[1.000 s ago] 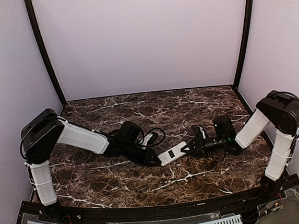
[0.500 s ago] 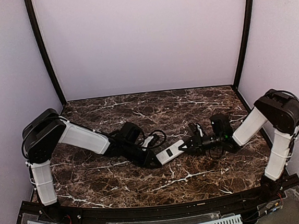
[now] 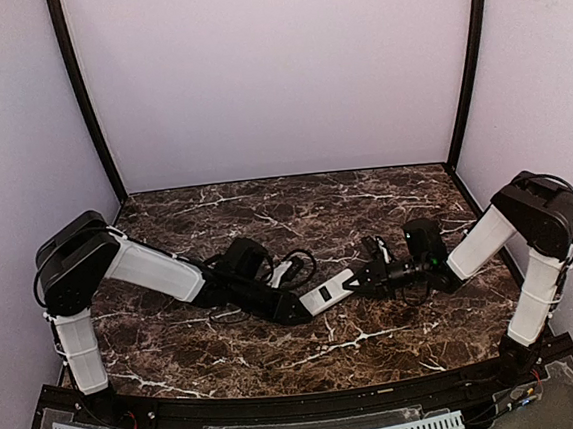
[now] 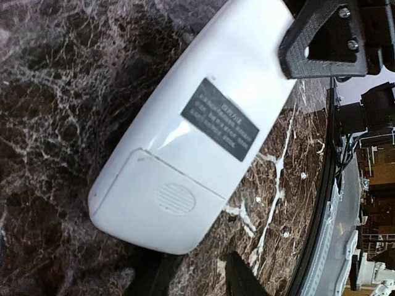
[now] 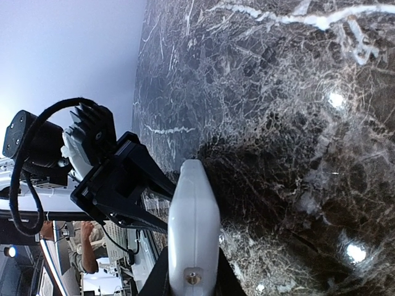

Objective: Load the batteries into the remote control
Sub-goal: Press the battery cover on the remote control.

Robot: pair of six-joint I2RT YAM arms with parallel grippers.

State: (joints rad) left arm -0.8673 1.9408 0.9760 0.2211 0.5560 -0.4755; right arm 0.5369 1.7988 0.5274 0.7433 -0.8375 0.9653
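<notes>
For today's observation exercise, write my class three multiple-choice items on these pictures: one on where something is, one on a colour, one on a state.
1. Where is the remote control?
A) Over the middle of the table, between the left end effector and the right end effector
B) In the far left corner
C) On the near rail

2. What colour is its upward side?
A) Red
B) White
C) Black

3. How is the battery cover?
A) Lying apart from the remote
B) Half slid off
C) Fitted flush on the back

Answers:
1 A, the top view shows it between the two.
2 B, the top and left wrist views show a white back with a dark label.
3 C, the left wrist view shows its seam closed.
</notes>
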